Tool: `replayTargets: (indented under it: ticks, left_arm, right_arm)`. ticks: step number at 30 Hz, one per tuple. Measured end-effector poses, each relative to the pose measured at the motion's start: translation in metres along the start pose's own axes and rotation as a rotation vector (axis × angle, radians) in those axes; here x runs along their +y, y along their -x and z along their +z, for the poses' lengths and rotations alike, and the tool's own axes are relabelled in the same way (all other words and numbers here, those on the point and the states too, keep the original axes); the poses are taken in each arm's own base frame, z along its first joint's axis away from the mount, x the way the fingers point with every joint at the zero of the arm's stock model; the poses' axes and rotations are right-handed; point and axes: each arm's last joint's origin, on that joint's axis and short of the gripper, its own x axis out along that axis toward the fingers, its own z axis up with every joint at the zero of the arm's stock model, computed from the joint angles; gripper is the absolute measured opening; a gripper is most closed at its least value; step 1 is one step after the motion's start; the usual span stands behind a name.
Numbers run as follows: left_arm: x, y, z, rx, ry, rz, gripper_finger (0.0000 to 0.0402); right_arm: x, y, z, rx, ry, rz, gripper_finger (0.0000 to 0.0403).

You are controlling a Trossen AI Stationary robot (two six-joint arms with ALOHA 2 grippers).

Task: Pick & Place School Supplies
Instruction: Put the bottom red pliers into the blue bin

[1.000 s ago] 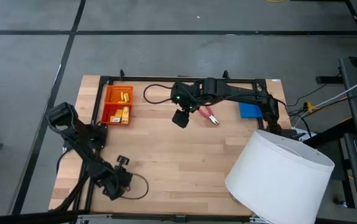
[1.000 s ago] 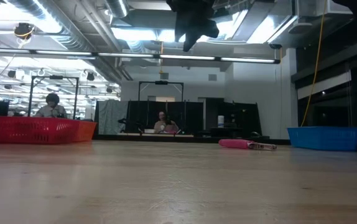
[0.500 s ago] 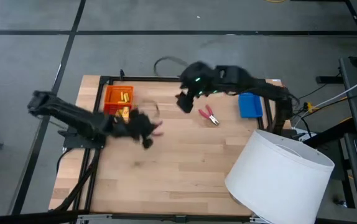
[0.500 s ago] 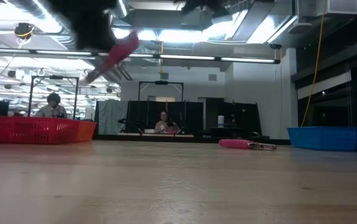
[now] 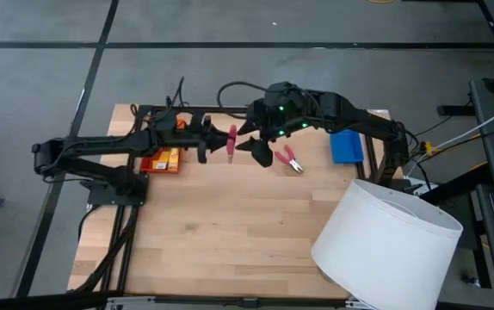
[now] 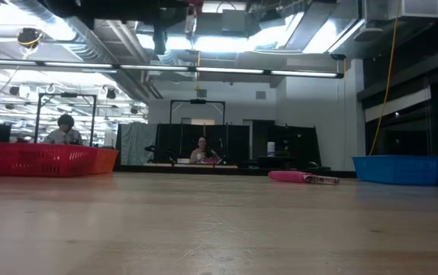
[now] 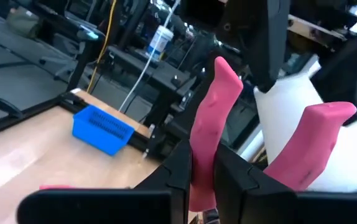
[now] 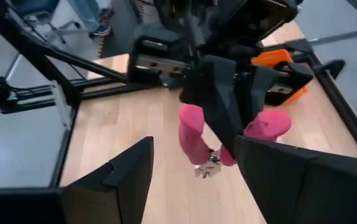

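Currently I see my left gripper (image 5: 217, 143) raised above the back of the wooden table (image 5: 247, 232), its jaws clamped on one handle of a small pink-handled plier-like tool (image 5: 231, 143). From the left wrist camera, that pink handle (image 7: 211, 134) sits pinched between the two dark fingers (image 7: 172, 180), the other handle splaying free.

My right gripper (image 5: 260, 148) hangs just beside it, facing it, jaws spread wide. In the right wrist view its left finger has a clear gap to the held tool (image 8: 194, 138) and its right finger overlaps a handle; not touching.

Second pink-handled plier tool (image 5: 291, 160) lies flat on the table near the right gripper, between it and the blue rectangular tray (image 5: 345, 146). Low camera shows it resting on the wood (image 6: 301, 177).

Orange rectangular tray (image 5: 163, 160) sits partly under the left arm, with a small yellow pack (image 5: 168, 158) inside.

Big white cylinder (image 5: 385, 245) stands at the near right corner.
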Motion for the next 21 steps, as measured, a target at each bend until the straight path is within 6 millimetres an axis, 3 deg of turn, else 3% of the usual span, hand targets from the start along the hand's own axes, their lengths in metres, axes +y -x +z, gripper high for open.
replayTargets:
  ticks: [5, 12, 21]
  left_arm:
    - [0.008, -0.012, -0.005, -0.007, 0.022, -0.001, 0.0033]
    - [0.007, -0.029, 0.006, -0.019, -0.014, -0.009, 0.0033]
    - [0.013, -0.025, 0.016, -0.038, -0.030, -0.003, 0.0033]
  right_arm:
    - [-0.001, -0.001, 0.001, -0.013, -0.003, -0.010, 0.0239]
    - [-0.003, -0.008, -0.001, 0.008, -0.018, -0.021, 0.0239]
    - [-0.006, -0.012, -0.003, 0.026, -0.019, -0.050, 0.0203]
